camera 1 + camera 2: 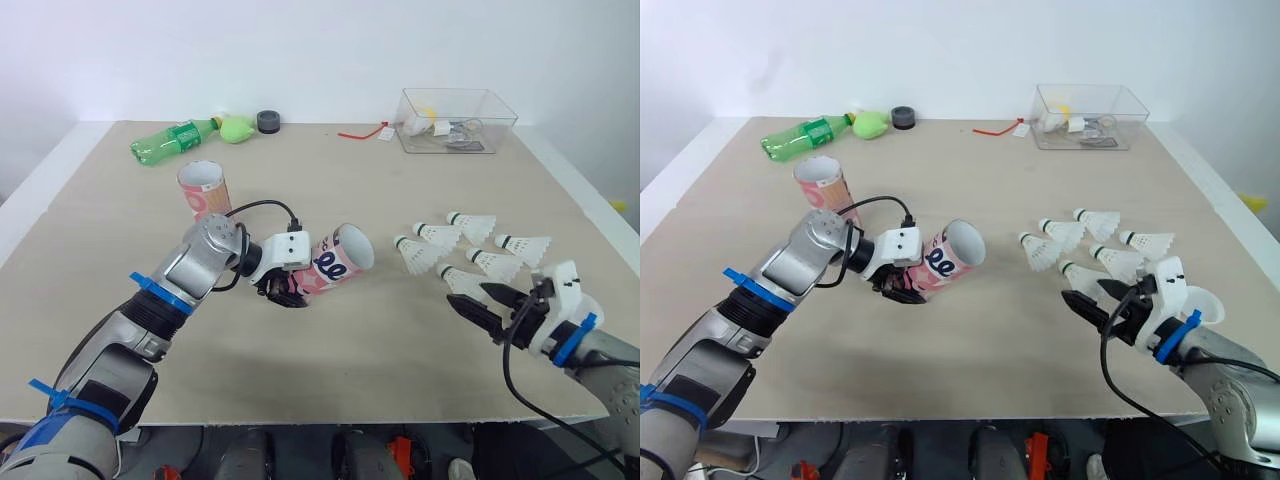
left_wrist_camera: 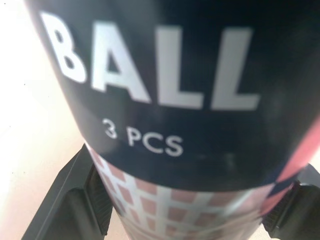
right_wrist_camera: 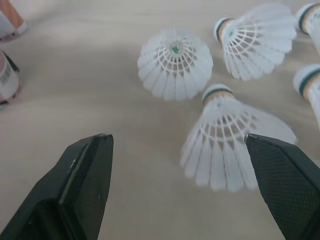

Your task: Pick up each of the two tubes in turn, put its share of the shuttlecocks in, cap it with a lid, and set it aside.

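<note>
Reaches in from 8 o'clock with the left arm bent at the elbow, left gripper [image 1: 285, 292] turned sideways and pinching one tube [image 1: 335, 262] near its closed end, fingers [image 2: 75, 200] pressed on either side. Holds it tilted, open mouth raised toward 2 o'clock. Hovers low over the table [image 1: 350, 370] at 5 o'clock with the right gripper [image 3: 177, 137], jaws spread wide, aimed at 10 o'clock. Counts two tubes, the second tube [image 1: 203, 188] upright at 11 o'clock of the held one, and six shuttlecocks [image 1: 437, 235] clustered at 3 o'clock. Finds the nearest shuttlecock [image 3: 235, 140] just ahead of the spread jaws, close by one finger.
</note>
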### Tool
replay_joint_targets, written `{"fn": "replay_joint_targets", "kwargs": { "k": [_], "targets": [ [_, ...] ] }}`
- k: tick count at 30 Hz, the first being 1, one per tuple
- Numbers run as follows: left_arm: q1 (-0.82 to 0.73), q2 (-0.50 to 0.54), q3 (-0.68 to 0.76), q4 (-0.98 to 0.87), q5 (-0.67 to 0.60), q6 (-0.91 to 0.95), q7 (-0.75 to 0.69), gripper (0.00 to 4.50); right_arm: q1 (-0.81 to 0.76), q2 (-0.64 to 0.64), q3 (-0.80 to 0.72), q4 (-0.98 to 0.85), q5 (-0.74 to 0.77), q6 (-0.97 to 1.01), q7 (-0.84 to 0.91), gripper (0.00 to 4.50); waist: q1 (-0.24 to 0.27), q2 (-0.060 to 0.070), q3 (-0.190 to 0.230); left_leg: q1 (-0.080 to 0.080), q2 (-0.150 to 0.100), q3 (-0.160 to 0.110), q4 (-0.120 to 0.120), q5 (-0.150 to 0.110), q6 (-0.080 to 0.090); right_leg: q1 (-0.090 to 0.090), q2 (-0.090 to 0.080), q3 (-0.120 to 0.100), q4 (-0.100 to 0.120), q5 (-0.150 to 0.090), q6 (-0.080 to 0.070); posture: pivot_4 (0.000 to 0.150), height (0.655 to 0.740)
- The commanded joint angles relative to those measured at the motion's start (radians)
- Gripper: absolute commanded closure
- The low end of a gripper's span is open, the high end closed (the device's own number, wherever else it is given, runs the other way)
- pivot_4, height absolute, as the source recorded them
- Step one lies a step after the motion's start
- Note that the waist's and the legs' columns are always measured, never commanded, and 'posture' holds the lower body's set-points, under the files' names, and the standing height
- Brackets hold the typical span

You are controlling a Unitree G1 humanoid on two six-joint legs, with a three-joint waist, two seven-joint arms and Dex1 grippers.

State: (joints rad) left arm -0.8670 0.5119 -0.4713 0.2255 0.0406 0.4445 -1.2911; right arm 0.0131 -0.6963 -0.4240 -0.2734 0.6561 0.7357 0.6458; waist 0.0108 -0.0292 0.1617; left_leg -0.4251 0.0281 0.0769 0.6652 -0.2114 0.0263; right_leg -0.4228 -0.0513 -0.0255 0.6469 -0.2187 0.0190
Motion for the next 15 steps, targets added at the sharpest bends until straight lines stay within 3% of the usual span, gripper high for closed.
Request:
{"fn": "replay_joint_targets", "kwargs": {
  "k": [1, 11, 15],
  "targets": [
    [0.009, -0.001, 0.005, -0.010, 0.007, -0.001, 0.015, 1.23, -0.039, 0.008, 0.034, 0.006, -0.012, -0.004, -0.013, 0.00, 0.000, 0.000, 0.000, 0.000, 0.000, 0.000, 0.000, 0.000, 0.000, 0.000, 0.000, 0.000, 0.000, 0.000, 0.000, 0.150, 0.7400],
    [0.027, 0.008, 0.012, -0.038, 0.002, 0.016, 0.021, 1.23, -0.074, 0.017, 0.076, 0.043, -0.055, 0.019, -0.069, 0.00, 0.000, 0.000, 0.000, -0.001, 0.000, 0.000, 0.000, 0.000, 0.000, 0.000, 0.000, 0.000, 0.000, 0.001, 0.002, 0.150, 0.7400],
    [0.030, 0.007, 0.011, -0.035, 0.003, 0.010, 0.026, 1.28, -0.081, 0.008, 0.077, 0.046, -0.060, 0.018, -0.053, 1.65, 0.000, 0.000, 0.000, 0.000, 0.000, 0.000, 0.000, 0.000, 0.000, 0.000, 0.000, 0.000, 0.000, 0.001, 0.002, 0.150, 0.7400]
  ]
}}
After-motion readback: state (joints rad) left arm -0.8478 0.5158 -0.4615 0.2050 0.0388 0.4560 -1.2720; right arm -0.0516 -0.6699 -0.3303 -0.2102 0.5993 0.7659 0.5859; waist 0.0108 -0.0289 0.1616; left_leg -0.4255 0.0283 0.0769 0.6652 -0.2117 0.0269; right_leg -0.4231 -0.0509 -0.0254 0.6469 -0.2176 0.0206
